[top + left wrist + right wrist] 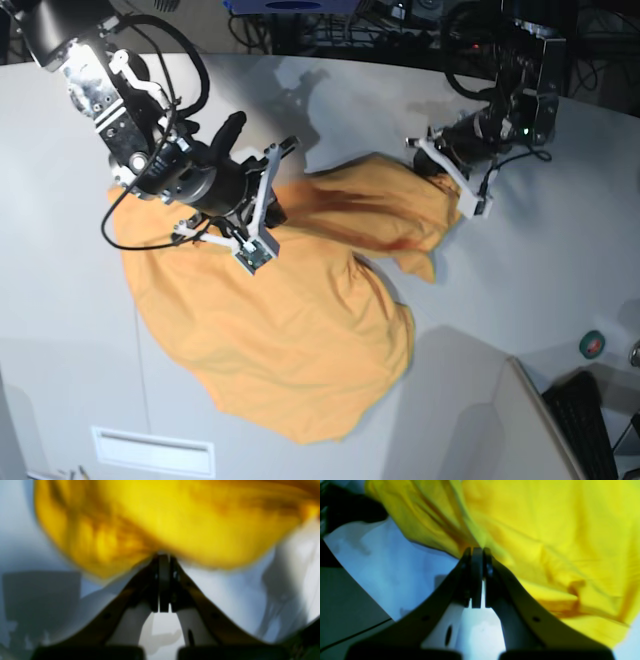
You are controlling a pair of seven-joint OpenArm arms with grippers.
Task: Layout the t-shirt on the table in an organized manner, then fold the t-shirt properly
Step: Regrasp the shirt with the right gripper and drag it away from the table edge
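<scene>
We have one gripper pinched on the shirt [290, 330], the left gripper [432, 165] empty beside its far edge and the right gripper [262, 200] mid-cloth, the bulk trailing across the table [560, 260] toward the near side.

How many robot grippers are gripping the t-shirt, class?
1: the right gripper is shut on the t-shirt near its middle, and the left gripper is empty beside its far edge.

Soft matt cloth t-shirt [290, 340] on smooth, matt table [520, 290].
</scene>
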